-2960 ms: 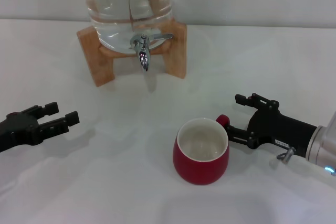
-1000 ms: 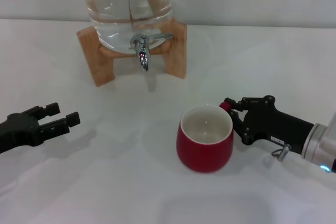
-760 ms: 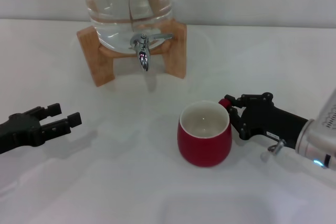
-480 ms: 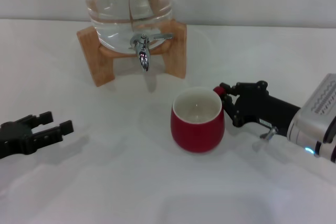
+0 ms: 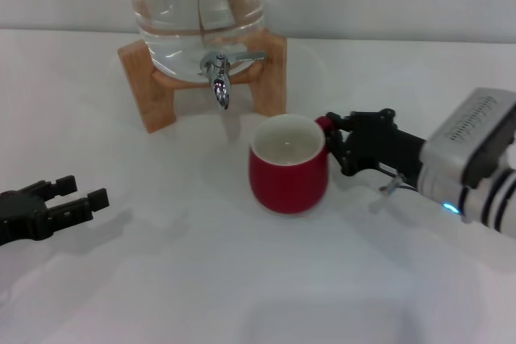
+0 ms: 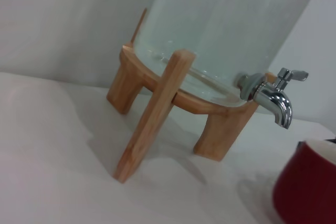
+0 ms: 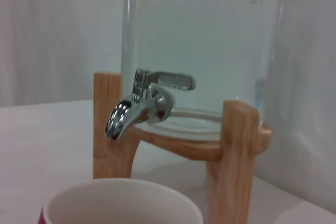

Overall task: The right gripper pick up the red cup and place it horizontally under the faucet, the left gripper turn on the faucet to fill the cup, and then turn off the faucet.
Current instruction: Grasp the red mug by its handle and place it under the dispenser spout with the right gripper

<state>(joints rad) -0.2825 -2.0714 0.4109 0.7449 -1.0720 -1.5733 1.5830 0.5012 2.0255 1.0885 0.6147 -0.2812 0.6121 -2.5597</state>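
The red cup stands upright, cream inside showing, just in front and to the right of the faucet. My right gripper is shut on the cup's small handle from the right. The chrome faucet has its spout pointing down and its flat lever pointing right, on the clear water jar. My left gripper is open at the left edge, low over the table, far from the faucet. The left wrist view shows the faucet and the red cup. In the right wrist view the faucet hangs above the cup rim.
The water jar rests on a wooden stand at the back centre, its legs on either side of the faucet. White table stretches in front; a pale wall lies behind.
The right gripper closed on the cup's handle and moved the cup left and farther back, toward the faucet. The left gripper drifted slightly left and nearer.
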